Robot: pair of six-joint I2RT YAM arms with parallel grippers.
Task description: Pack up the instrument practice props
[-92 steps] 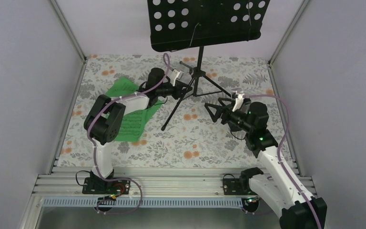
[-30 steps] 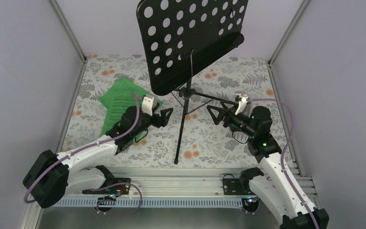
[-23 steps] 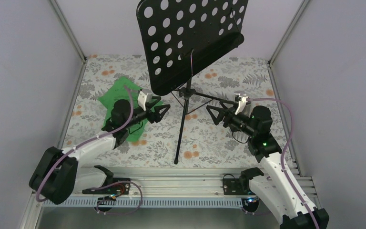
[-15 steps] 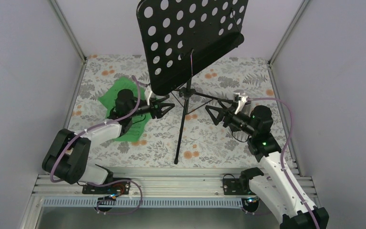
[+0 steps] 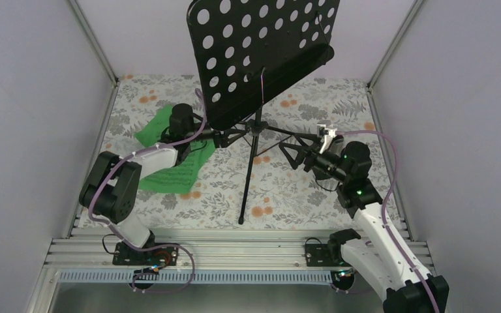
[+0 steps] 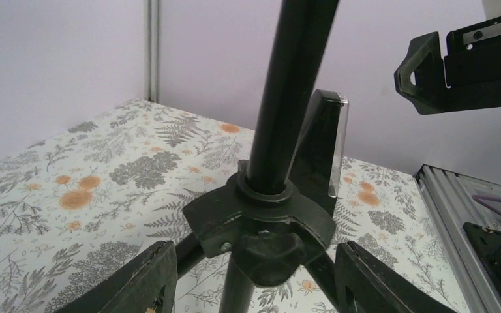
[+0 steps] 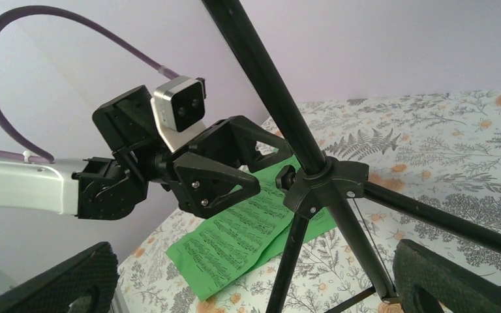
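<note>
The left gripper (image 6: 256, 261), half open and empty, sat just short of the music stand (image 5: 261, 52) hub (image 6: 261, 212) at its 9 o'clock; it needed to move forward before a squeeze.

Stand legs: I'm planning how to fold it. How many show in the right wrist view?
2. Right leg runs to the right edge; the middle tube slanting down-right is the centre post; left leg drops to the bottom edge. The third leg seems hidden.

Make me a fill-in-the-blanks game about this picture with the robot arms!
1. The music sheets lying on the table are ___.
2. The desk of the music stand is full of round ___.
3. The right gripper, beside the stand, has its fingers spread wide ___.
Missing words: green, holes, open.
</note>
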